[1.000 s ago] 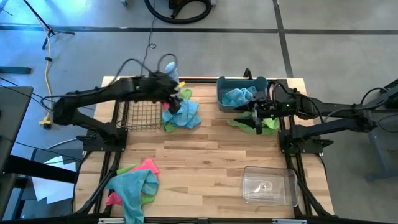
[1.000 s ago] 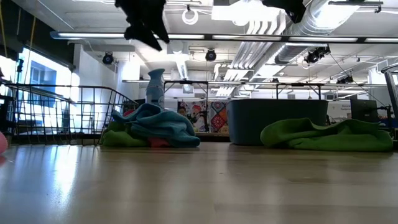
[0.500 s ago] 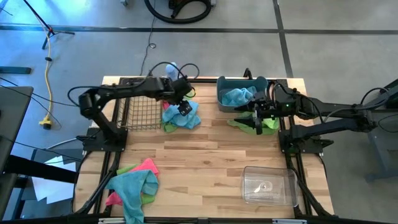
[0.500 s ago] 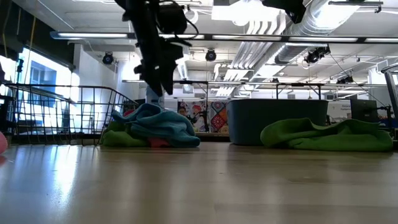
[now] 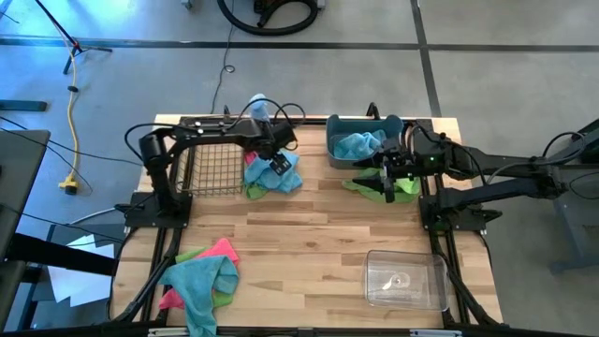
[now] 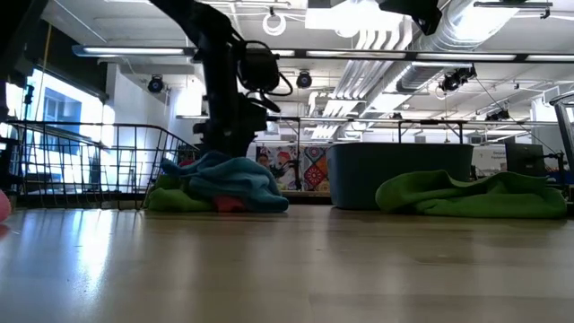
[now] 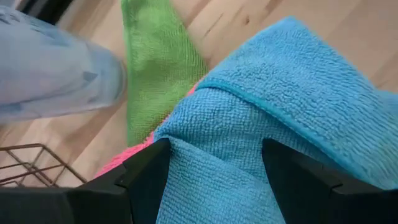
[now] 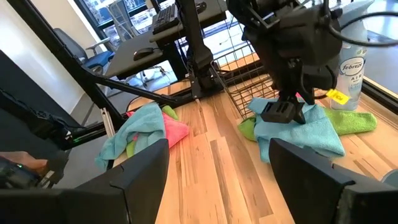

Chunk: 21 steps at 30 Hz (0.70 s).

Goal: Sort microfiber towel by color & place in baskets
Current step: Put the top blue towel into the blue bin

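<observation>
Right now the left gripper (image 5: 278, 165) is sitting with its fingers spread, straddling the teal-blue towel (image 5: 277, 172) on top of the mixed pile just beside the wire-mesh basket (image 5: 210, 167); nothing is pinched yet. In the left wrist view the two fingers are flanking a blue fold, with a pink towel (image 7: 124, 163) peeking out underneath and a lime green towel (image 7: 155, 68) lying under that.

Risks, as I'm judging them: the layers are overlapping, so closing here is likely dragging pink or green up along with the blue, mixing colours in a bin. The spray bottle (image 5: 257, 105) is standing just behind the pile, close to the arm, so a swing could be knocking it over. A shallow pinch on fuzzy cloth could be slipping on the lift.

The right gripper (image 5: 387, 183) is hovering over another green towel (image 5: 404, 186) just in front of the grey-blue tub (image 5: 363, 123), fingers spread, holding nothing.

Containers: the grey-blue tub is holding one teal-blue towel (image 5: 359, 143). The wire-mesh basket is looking empty. The clear box (image 5: 405, 280), well away from the wire-mesh basket at the near right of the table, is looking empty too. A second mixed pile (image 5: 202, 277) is lying well in front of the wire-mesh basket, unsorted.
</observation>
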Each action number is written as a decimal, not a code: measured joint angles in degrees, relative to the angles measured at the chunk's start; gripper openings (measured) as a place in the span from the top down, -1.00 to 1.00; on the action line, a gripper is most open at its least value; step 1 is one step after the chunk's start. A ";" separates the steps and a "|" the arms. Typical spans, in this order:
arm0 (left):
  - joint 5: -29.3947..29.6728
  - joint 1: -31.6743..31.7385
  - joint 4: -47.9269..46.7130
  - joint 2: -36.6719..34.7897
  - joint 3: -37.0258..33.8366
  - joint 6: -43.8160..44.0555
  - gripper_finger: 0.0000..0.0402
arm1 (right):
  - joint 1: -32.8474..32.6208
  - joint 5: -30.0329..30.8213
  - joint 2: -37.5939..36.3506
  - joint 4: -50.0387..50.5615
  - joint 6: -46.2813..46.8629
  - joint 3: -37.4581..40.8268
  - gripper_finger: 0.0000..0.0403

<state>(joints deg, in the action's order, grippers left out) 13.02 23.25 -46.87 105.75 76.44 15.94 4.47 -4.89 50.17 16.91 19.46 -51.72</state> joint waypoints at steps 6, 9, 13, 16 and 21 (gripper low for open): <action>-0.41 -0.03 0.08 0.88 0.00 -0.18 -0.18 | 0.00 0.00 0.01 0.10 0.00 0.00 -0.35; -0.39 -0.07 0.11 0.58 0.00 -1.40 -0.02 | -0.02 0.01 0.01 0.10 0.00 0.00 -0.35; -0.40 -0.07 0.17 0.42 0.00 -1.74 0.48 | -0.02 0.02 0.01 0.10 -0.15 0.00 -0.35; -1.78 -0.07 0.35 0.42 0.00 -2.10 0.90 | -0.02 0.04 0.02 0.12 -0.02 0.00 -0.35; -3.24 -0.16 0.55 -1.41 0.00 -3.08 0.98 | -0.02 0.04 0.02 0.34 -0.02 0.00 -0.35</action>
<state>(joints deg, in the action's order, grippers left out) 9.78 23.09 -46.33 104.34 76.44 12.86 4.45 -4.84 50.19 17.26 19.44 -51.72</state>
